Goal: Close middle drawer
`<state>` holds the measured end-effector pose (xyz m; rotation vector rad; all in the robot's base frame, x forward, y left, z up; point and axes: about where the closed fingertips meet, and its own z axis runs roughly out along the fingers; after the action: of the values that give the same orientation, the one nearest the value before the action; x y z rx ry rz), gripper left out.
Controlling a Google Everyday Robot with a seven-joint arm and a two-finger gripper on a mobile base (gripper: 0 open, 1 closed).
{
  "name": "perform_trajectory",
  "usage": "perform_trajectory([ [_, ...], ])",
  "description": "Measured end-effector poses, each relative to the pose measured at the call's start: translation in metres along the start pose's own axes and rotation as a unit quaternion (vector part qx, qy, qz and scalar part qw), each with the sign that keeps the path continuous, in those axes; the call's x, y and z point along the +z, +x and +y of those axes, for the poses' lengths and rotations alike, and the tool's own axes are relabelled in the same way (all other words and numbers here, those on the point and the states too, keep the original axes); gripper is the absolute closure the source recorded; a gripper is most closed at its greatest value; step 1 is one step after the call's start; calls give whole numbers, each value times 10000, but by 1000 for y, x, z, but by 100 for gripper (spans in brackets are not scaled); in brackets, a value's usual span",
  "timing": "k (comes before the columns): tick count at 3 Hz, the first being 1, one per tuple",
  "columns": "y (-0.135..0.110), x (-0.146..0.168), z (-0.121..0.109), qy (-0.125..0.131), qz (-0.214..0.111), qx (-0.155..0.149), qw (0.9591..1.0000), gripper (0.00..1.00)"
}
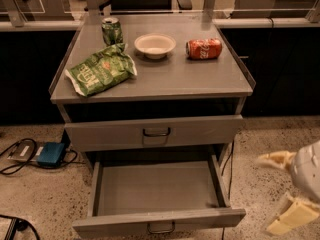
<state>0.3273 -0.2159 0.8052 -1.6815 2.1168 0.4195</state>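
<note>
The middle drawer (200, 217) is pulled far out at the bottom of the grey cabinet. It is a wide flat tray with nothing in it, a low front panel and a small dark loop handle (161, 227) at the centre. My gripper (283, 191) hangs low at the right, beside the drawer's right front corner and clear of it. Its two cream fingers (291, 217) are spread apart and hold nothing.
Above it a drawer with a taller front panel (200, 130) is nearly shut. On the cabinet top (200, 79) lie a green chip bag (100, 70), a green can (111, 30), a white bowl (155, 45) and a red soda can (204, 48). A blue box (50, 154) with cables sits on the floor at the left.
</note>
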Motion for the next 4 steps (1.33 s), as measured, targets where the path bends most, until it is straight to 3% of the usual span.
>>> perform_trajectory([
  [1, 32, 47, 16, -253, -154, 143, 9995, 48],
  [2, 45, 81, 16, -255, -48, 105, 9996, 72],
  [3, 45, 82, 14, -200, -43, 105, 9997, 100],
  [4, 45, 82, 14, -201, -43, 105, 9997, 100],
])
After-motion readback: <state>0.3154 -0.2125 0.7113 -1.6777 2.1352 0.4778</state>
